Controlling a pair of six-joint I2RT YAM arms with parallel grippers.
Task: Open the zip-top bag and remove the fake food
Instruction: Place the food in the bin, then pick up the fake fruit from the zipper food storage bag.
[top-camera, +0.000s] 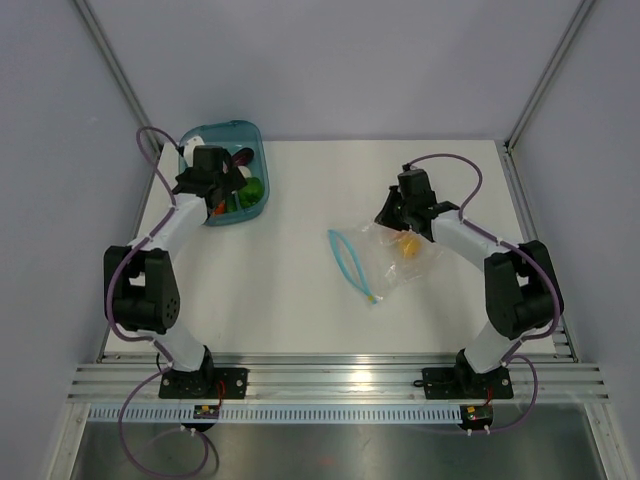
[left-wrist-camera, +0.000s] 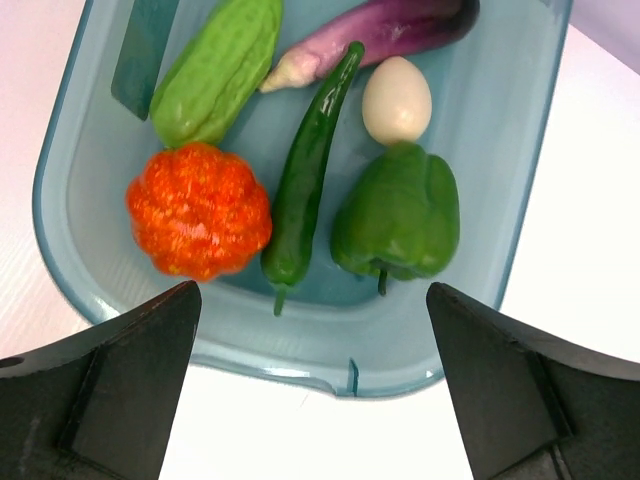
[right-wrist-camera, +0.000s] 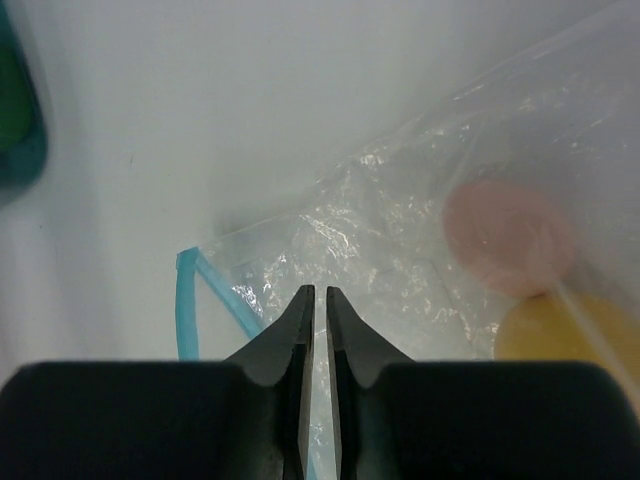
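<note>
The fake food lies in a teal tub (left-wrist-camera: 300, 355): orange-red tomato (left-wrist-camera: 198, 210), green pepper (left-wrist-camera: 398, 215), dark green chili (left-wrist-camera: 305, 180), light green pod (left-wrist-camera: 218, 70), purple eggplant (left-wrist-camera: 380, 30) and white egg (left-wrist-camera: 397, 100). My left gripper (left-wrist-camera: 312, 298) hovers open over the tub's near rim, holding nothing. The zip-top bag (top-camera: 385, 255) lies right of centre, its blue zip strip (top-camera: 347, 262) spread in a loop. A yellow lemon (right-wrist-camera: 575, 330) and a pinkish piece (right-wrist-camera: 508, 235) show through it. My right gripper (right-wrist-camera: 321, 292) is shut above the bag's (right-wrist-camera: 380, 230) crinkled plastic near its far corner.
The tub (top-camera: 232, 130) stands at the table's far left corner, under my left gripper (top-camera: 222, 190). My right gripper (top-camera: 393, 215) is at the bag's far side. Pale walls with metal posts enclose the table; a rail runs along the near edge.
</note>
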